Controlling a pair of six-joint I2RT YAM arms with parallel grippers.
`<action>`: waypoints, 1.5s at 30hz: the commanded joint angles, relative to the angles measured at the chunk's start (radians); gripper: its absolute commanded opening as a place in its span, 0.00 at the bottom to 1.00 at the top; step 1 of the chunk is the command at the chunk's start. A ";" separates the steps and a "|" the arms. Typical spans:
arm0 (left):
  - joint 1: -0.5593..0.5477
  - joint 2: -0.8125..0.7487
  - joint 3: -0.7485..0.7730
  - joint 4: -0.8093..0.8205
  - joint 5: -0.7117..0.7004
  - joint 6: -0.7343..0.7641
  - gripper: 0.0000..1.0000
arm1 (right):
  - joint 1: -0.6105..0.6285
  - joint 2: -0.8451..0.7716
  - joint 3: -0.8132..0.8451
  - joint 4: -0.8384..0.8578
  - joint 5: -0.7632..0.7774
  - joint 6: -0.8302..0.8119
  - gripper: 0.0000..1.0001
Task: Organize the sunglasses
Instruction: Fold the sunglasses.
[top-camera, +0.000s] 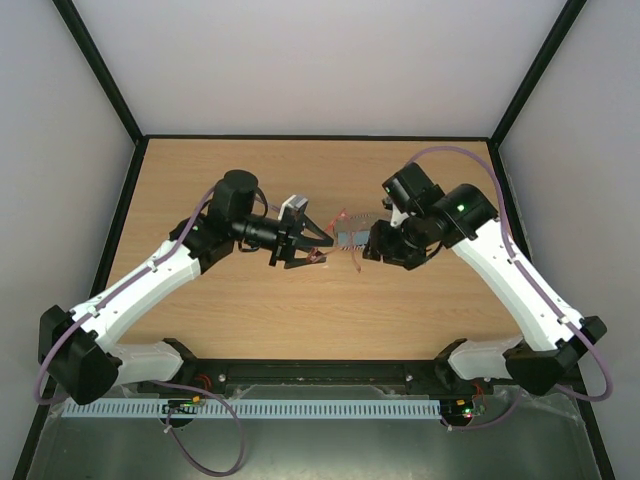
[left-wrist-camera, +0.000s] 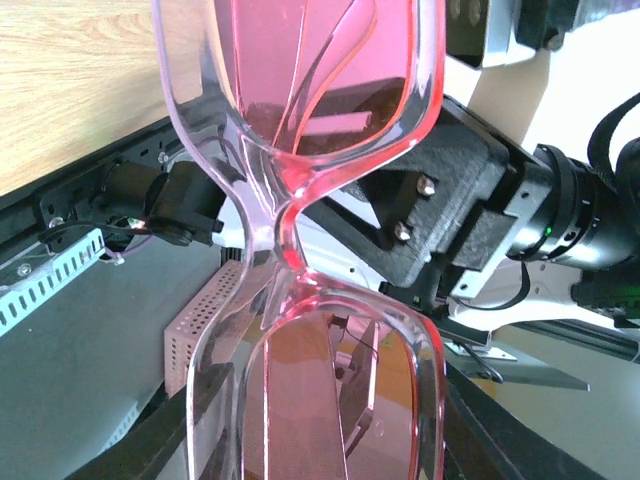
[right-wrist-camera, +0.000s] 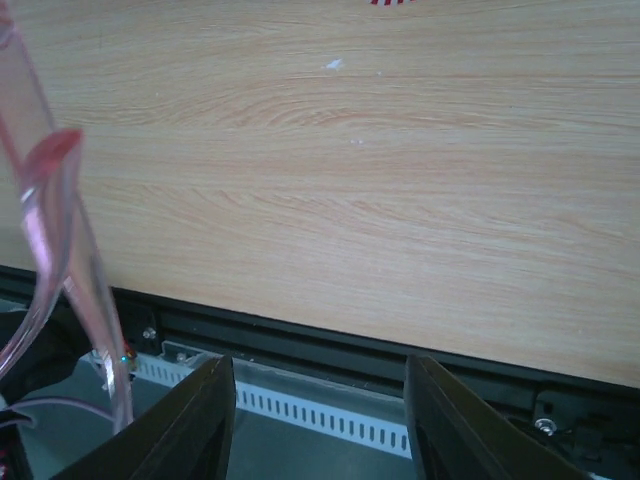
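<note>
the left gripper (top-camera: 313, 250) has its jaws clamped on the sunglasses (left-wrist-camera: 285, 235), held over the desk (right-wrist-camera: 400, 180). the right gripper (right-wrist-camera: 320, 420), jaws apart and empty, is beside one temple; a careless push may bend the frame or knock it loose.

Table (top-camera: 220, 310): light wood, matte.
Walls (top-camera: 300, 60): plain white, 3 sides.
Frame (top-camera: 100, 70): black bars at corners.
Light: even, prob. overhead.

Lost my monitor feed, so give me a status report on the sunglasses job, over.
Left gripper shut on sunglasses. Right gripper open, empty, close beside them. No obstruction seen.
</note>
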 joint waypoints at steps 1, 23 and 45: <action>0.006 -0.015 0.026 -0.040 -0.002 0.051 0.26 | -0.001 -0.036 0.012 -0.067 -0.071 0.045 0.48; 0.042 0.126 0.188 -0.228 -0.060 0.276 0.25 | 0.009 0.037 0.067 -0.034 -0.294 0.063 0.51; 0.033 0.041 0.175 -0.307 -0.003 0.305 0.25 | -0.014 0.178 0.137 0.000 -0.103 0.034 0.53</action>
